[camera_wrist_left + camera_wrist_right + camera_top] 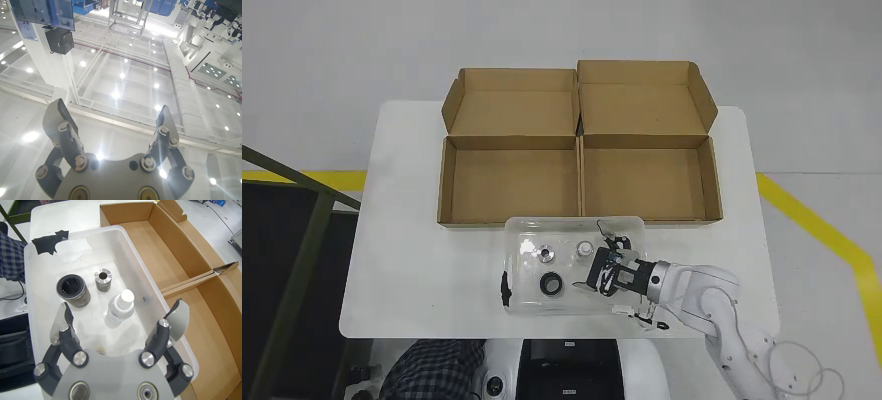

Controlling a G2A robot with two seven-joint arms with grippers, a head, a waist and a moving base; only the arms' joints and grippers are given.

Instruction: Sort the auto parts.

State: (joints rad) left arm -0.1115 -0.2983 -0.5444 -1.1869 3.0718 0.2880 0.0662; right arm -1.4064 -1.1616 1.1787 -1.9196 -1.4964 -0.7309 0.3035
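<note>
Translucent white plastic bin (130, 243): smooth, faint gloss. Large dark grey metal cylinder (74, 292): dull brushed sides, black ribbed bore. Small grey metal bushing (103, 283): matt sides, bright polished top. Small clear plastic bottle (121, 311), white cap: glossy. Torn black tape patch (46, 243): matt. Brown cardboard boxes (170, 262): matt, fibrous. White desk (402, 200): smooth. Right claw (122, 306): smooth grey shells, black ribbed pads (68, 314).

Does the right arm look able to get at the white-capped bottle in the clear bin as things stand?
Probably yes: the right gripper hangs open over the clear bin, and the white-capped bottle stands apart from the linear bearing and the steel sleeve, with nothing covering it.
</note>
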